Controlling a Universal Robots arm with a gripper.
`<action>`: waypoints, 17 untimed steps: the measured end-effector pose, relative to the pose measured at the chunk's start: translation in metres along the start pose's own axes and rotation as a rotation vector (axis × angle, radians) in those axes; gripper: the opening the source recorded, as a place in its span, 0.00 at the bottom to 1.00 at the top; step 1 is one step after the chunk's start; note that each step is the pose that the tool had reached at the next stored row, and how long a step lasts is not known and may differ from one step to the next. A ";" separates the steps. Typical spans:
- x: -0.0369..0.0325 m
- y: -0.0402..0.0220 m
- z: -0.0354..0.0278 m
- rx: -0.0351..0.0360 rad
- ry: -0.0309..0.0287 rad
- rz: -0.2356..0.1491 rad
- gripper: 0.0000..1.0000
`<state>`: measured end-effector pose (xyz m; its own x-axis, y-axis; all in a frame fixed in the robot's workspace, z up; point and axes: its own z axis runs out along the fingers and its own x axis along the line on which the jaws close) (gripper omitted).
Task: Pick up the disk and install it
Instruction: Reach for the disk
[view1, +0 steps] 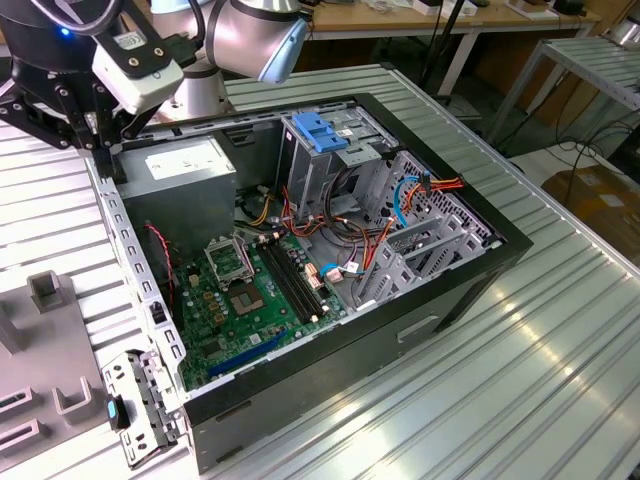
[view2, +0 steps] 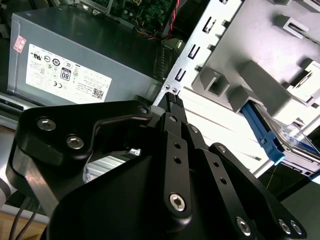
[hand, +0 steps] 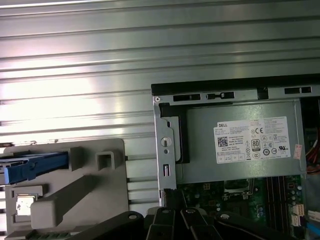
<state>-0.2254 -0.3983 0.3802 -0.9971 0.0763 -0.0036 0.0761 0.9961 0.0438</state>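
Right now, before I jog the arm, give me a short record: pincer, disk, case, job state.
pincer: over the case rim, beside the power supply; not on the disk
disk: lying in the grey fixture on the table, outside the case
case: open on its side, motherboard exposed
drive cage: blue bracket on top
job: disk not yet picked up

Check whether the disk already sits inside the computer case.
No: in the first wrist view the disk rests on the grey fixture, outside the case.
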 end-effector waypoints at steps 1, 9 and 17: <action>0.0002 0.0000 0.0001 0.0000 0.0000 0.000 0.11; 0.0023 -0.0002 0.0005 0.0001 0.0002 0.000 0.11; 0.0040 -0.0003 0.0011 0.0000 0.0004 0.000 0.11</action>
<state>-0.2294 -0.3983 0.3791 -0.9971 0.0763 -0.0032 0.0761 0.9961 0.0438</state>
